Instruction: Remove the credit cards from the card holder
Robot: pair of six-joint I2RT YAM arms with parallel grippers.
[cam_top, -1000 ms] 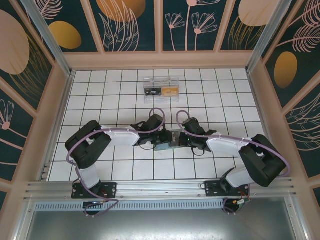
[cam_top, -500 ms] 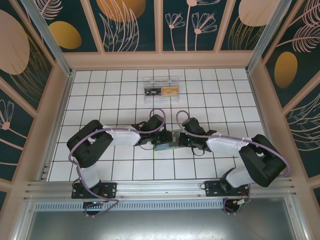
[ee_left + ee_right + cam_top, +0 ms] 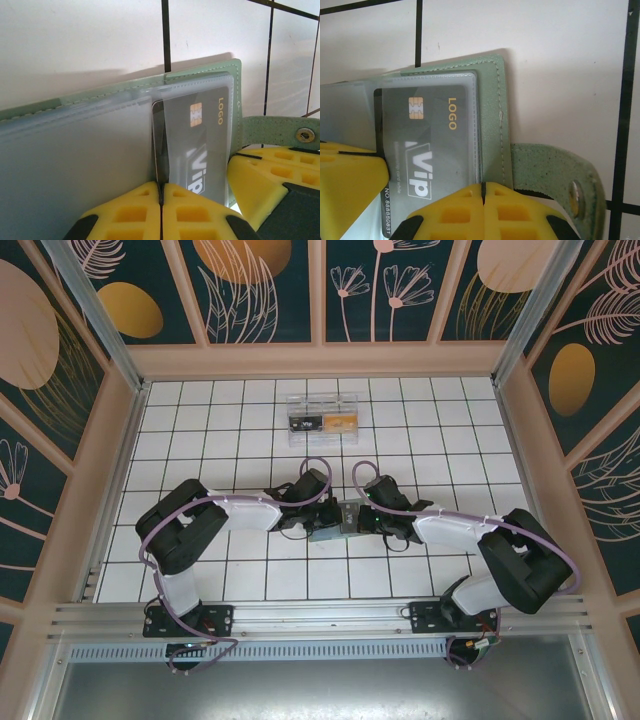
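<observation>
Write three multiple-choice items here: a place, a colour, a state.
1. The clear box sits: A) on the table's far side, beyond the card holder; B) beside the left arm's base; C) against the right wall.
2. The card holder's outside is: A) red; B) grey-green; C) yellow.
3. The black VIP card is: A) loose on the tiles; B) lifted clear of the holder; C) inside a clear sleeve.
Key: 1A, it lies farther up the tiles; 2B, stitched green edge; 3C, sleeve film covers it.

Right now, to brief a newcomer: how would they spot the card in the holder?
At the middle of the white tiled table lies an open grey-green card holder. In its end clear sleeve sits the dark card: gold chip, gold "LOGO", white "Vip".
</observation>
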